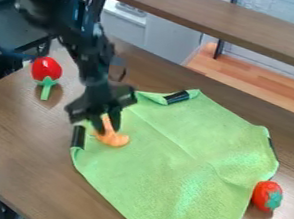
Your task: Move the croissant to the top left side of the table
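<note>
Your gripper [107, 125] is pinching the croissant [113, 138] near the left edge of the green cloth [184, 156], which is covering part of the bench [21, 141].

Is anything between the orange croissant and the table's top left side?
Nothing visible stands between the curved orange toy croissant, at the black end effector, and the top left side of the brown wooden table. At that side, though, sits a round red toy with a green stem, perhaps something to steer around.
</note>
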`<action>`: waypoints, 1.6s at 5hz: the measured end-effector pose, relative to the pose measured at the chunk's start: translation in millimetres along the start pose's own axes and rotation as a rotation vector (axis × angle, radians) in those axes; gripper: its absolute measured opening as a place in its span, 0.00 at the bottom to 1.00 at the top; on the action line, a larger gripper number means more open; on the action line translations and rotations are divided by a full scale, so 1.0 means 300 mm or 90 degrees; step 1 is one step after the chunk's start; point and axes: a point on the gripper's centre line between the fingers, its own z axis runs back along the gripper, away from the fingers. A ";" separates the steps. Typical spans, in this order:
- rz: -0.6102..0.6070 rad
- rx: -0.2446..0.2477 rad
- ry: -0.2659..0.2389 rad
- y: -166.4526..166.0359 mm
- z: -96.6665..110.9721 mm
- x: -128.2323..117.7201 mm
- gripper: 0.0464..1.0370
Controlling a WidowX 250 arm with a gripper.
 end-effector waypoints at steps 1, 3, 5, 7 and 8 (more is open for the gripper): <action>0.049 -0.056 -0.021 -0.042 0.132 0.069 0.11; 0.069 0.011 -0.011 -0.009 0.093 0.084 0.63; 0.036 0.088 0.022 0.022 -0.045 0.031 0.96; 0.009 0.108 0.015 0.019 -0.117 0.002 0.89; 0.006 0.106 0.005 0.009 -0.126 0.014 0.65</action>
